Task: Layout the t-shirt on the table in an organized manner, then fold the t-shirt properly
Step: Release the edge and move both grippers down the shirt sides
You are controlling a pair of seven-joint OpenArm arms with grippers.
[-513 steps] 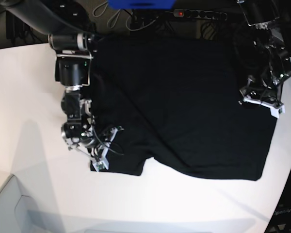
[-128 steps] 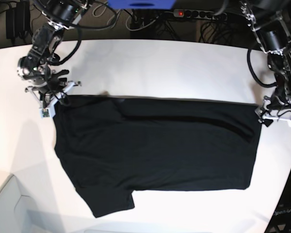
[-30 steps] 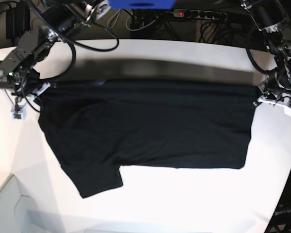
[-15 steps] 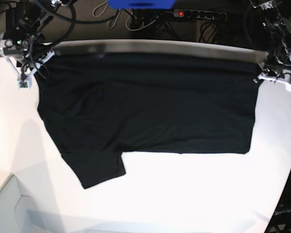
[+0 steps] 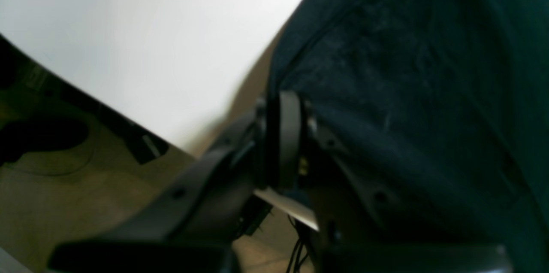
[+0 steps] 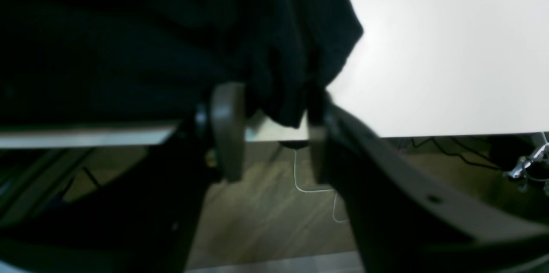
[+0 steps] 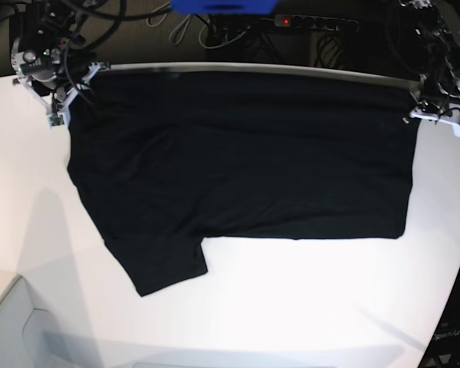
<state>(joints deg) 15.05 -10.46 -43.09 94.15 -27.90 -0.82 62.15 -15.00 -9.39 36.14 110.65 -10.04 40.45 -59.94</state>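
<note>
Up at twelve o'clock on the table (image 7: pixel 291 307), the t-shirt (image 7: pixel 245 153) lies flat but unfolded; my left gripper (image 5: pixel 283 135) pinches its corner, my right gripper (image 6: pixel 274 131) gapes around cloth.

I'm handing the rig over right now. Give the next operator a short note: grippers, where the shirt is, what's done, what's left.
Left gripper: shut on the t-shirt's far corner at the table edge.
Right gripper: jaws apart, cloth of the other far corner hanging between them.
T-shirt: spread mostly flat on the table, far edge along the table's far edge, one sleeve sticking out toward the near side.
Done: layout, roughly.
Left: release, smooth, fold.
</note>
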